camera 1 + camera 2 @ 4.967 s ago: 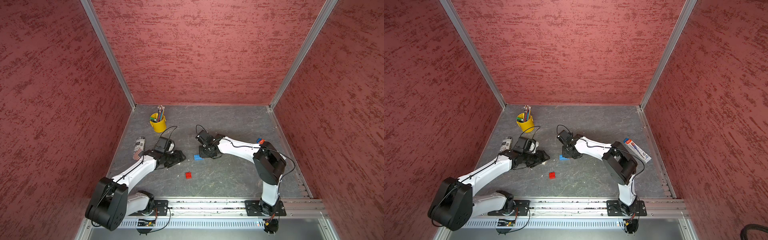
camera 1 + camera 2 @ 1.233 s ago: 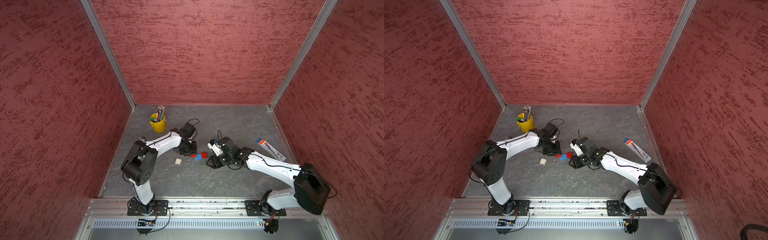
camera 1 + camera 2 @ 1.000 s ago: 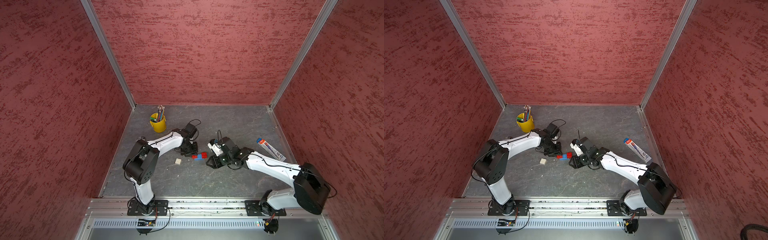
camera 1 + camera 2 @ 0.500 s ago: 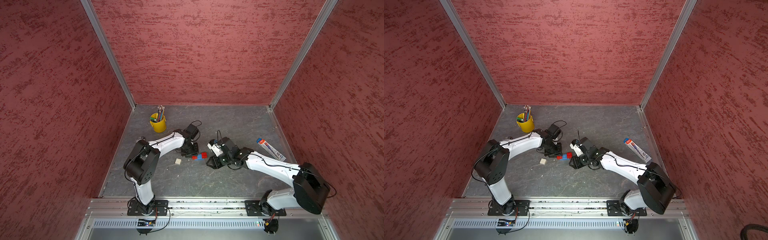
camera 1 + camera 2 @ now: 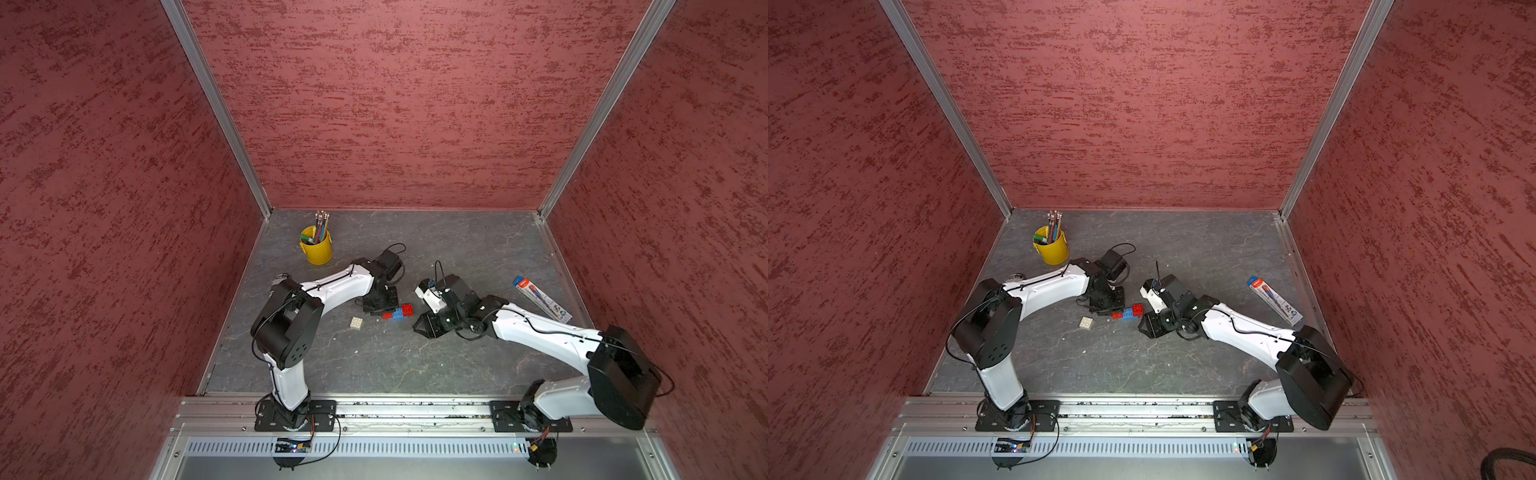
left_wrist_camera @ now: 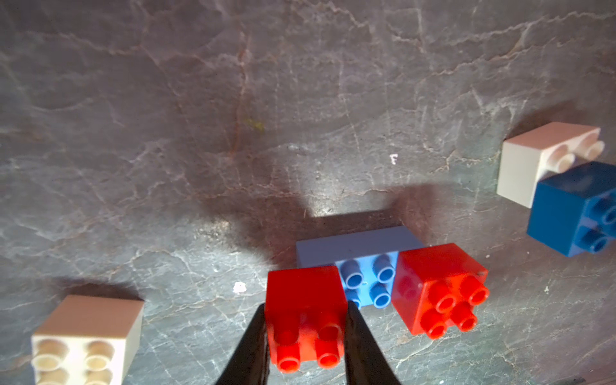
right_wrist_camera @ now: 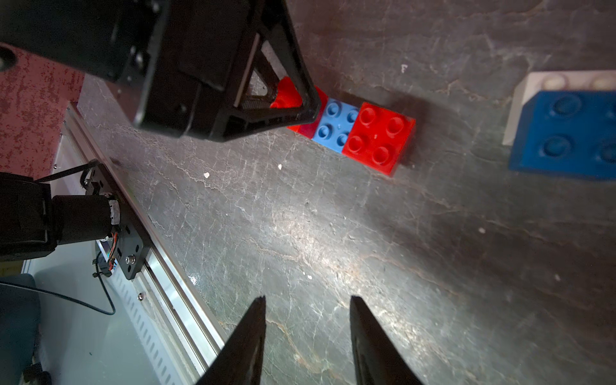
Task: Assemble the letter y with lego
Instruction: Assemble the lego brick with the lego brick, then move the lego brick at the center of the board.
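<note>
Left gripper (image 6: 306, 328) is clamped on a red brick (image 6: 305, 291), pinching its two flanks, and that brick sits over one end of the blue rectangle (image 6: 365, 266). A second red brick (image 6: 440, 290) caps the far end, so there are the two arms of the y, mid-bench (image 5: 374, 365). In a top view the row (image 5: 397, 312) runs roughly from 8 o'clock to 2 o'clock, studs up, with the left gripper on its 8 o'clock end, reaching in from about 11 o'clock. Whether the held brick is pressed fully home, I can't tell.

Right gripper (image 7: 308, 333) has its jaws apart and empty, low over bare bench at about 4 o'clock of the row. The stem comes next, I'd say. A dark blue square (image 7: 566, 133) stacked askew on a white square (image 7: 530, 88) lies beyond the row's 2 o'clock end, nearer the right arm. The loose white square (image 5: 355, 322) lies off the 8 o'clock end, nearer the left.
</note>
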`<state>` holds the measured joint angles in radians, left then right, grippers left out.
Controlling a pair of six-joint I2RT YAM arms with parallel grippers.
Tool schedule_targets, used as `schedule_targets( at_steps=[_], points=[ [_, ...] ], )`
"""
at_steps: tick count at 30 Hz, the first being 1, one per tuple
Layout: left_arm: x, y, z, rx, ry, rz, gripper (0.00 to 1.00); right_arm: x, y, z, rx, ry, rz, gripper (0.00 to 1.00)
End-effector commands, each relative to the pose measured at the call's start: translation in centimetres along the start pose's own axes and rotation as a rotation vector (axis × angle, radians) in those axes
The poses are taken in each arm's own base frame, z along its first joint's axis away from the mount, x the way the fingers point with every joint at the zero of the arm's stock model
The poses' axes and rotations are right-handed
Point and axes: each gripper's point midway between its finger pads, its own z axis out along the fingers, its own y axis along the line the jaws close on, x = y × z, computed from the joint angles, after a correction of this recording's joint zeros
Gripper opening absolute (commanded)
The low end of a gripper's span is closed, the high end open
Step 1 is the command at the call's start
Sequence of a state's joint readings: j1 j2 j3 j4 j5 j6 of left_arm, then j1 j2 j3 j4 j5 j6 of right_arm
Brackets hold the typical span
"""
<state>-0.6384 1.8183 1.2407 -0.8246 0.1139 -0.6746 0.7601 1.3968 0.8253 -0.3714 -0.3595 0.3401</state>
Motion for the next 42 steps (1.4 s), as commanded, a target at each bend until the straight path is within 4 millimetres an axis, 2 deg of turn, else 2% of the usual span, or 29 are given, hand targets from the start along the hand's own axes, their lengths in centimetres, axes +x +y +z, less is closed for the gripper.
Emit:
schedule_targets(
  at_steps=[1,4,12,20,30,38,42],
  points=[
    [1.0,1.3,1.5,-0.103,0.038,0.0,0.07,-0.3,-0.3,-0.5,0.015,-0.022,-0.011,0.44],
    [1.2,0.7,2.0,-0.119,0.04,0.012,0.0,-0.3,-0.3,-0.7,0.02,-0.028,-0.011,0.44],
    [2.2,0.6,3.6,-0.128,0.059,0.001,0.0,-0.2,-0.6,-1.1,0.043,-0.03,-0.009,0.44],
    [2.4,0.4,4.1,-0.149,0.061,0.016,0.0,-0.4,-0.9,-1.3,0.061,-0.037,-0.007,0.44],
    [-1.1,1.0,1.6,-0.148,0.006,0.06,0.0,-1.4,-1.1,-1.7,0.075,-0.077,0.004,0.45],
    [-3.7,1.2,1.4,-0.173,-0.01,0.119,0.02,-2.1,-0.9,-1.7,0.073,-0.095,0.013,0.45],
    [-4.9,1.3,1.1,-0.198,-0.025,0.146,0.07,-2.2,-0.9,-1.7,0.074,-0.097,0.02,0.45]
  ],
)
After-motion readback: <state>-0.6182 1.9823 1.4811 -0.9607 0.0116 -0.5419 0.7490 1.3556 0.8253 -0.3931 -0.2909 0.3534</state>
